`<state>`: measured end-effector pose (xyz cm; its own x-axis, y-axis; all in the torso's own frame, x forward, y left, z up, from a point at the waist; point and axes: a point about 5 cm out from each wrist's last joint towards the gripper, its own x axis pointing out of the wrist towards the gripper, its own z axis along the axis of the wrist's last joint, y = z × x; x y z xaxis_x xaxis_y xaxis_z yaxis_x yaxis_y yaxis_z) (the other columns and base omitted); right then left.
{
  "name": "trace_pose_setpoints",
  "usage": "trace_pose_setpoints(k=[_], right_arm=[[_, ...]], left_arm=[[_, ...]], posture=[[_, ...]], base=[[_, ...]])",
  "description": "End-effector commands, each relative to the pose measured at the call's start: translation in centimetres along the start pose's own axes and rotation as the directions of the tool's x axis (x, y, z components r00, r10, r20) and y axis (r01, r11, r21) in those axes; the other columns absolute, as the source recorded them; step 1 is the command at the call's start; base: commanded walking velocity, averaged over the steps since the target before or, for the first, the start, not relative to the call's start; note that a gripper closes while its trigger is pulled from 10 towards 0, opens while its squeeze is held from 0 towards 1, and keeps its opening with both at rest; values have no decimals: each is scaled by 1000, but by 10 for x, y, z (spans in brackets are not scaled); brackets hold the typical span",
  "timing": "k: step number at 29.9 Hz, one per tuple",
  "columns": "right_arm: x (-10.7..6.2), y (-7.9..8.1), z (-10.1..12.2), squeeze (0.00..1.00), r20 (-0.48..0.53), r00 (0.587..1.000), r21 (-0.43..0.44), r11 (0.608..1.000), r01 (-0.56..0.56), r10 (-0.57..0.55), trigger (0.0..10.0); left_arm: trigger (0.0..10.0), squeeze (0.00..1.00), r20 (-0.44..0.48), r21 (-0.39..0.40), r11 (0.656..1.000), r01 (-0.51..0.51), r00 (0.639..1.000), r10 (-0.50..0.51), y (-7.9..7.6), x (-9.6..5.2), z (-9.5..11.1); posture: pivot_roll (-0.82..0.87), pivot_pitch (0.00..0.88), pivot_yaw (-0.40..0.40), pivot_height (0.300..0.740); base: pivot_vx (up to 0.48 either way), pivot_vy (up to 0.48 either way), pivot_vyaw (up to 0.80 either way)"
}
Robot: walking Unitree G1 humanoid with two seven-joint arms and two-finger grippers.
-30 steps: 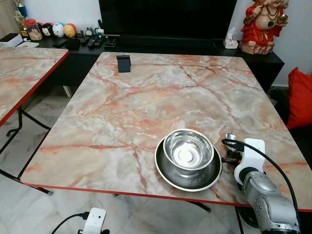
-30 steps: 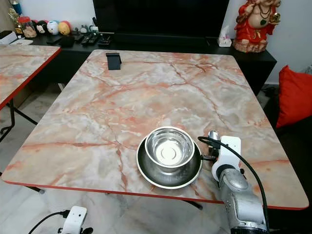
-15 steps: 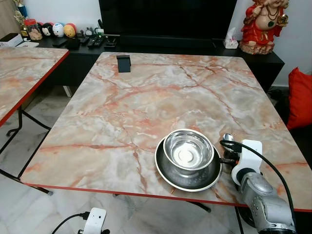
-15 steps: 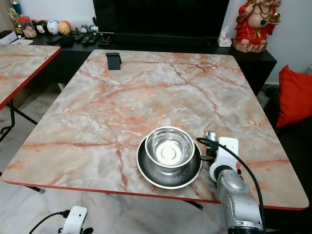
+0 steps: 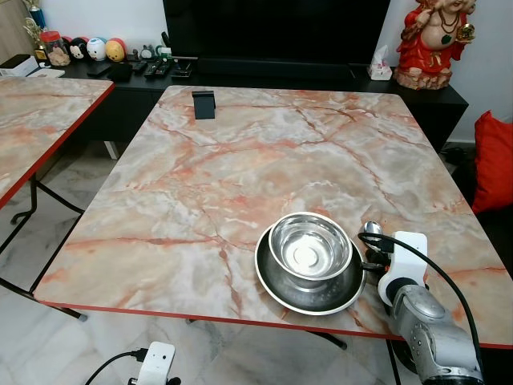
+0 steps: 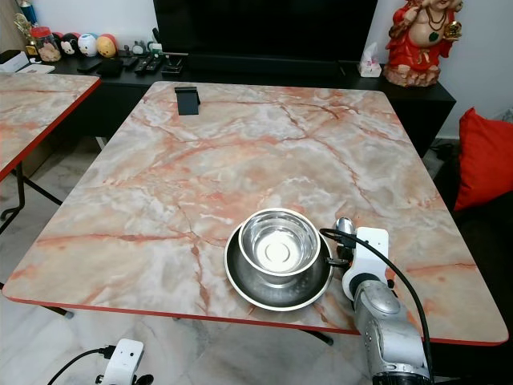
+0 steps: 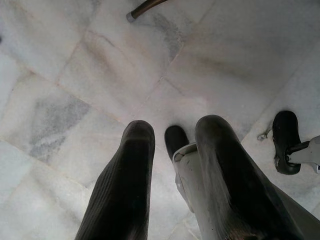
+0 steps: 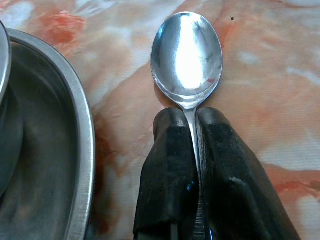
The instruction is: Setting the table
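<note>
A steel bowl (image 5: 309,247) sits inside a steel plate (image 5: 272,287) near the front edge of the marble table (image 5: 240,160). My right gripper (image 8: 191,117) is shut on the handle of a steel spoon (image 8: 186,55). The spoon lies low over the table just right of the plate's rim (image 8: 85,145), bowl end pointing away from me, and it also appears in the left eye view as the spoon (image 5: 373,229). My left gripper (image 7: 172,130) hangs idle over the floor with its fingers apart.
A small black stand (image 5: 203,104) is at the table's far left corner. A second marble table (image 5: 40,120) stands to the left. Behind are a black console with toys and remotes, a red statue (image 5: 431,40), and a red cushion (image 5: 493,160) on the right.
My right arm has shifted slightly left, bringing the spoon closer to the plate's right rim. The bowl and plate have not moved.
</note>
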<state>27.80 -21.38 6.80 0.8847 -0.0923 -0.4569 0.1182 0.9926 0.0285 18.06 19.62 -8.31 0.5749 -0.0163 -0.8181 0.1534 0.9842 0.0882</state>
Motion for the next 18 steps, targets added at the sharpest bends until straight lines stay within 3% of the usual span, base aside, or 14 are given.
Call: trace_pose_setpoints(k=[1, 18], right_arm=[[2, -1, 2, 0, 4, 1000, 1, 1000, 9, -9, 10000], [3, -2, 1, 0, 2, 1000, 15, 1000, 24, -24, 10000]], left_arm=[[10000, 0, -29, 5, 1000, 7, 1000, -7, -2, -1, -6], [10000, 0, -30, 6, 1000, 7, 1000, -7, -2, -1, -6]], posture=[[-28, 0, -28, 740], [-26, 0, -25, 740]], base=[[0, 0, 0], [0, 0, 0]])
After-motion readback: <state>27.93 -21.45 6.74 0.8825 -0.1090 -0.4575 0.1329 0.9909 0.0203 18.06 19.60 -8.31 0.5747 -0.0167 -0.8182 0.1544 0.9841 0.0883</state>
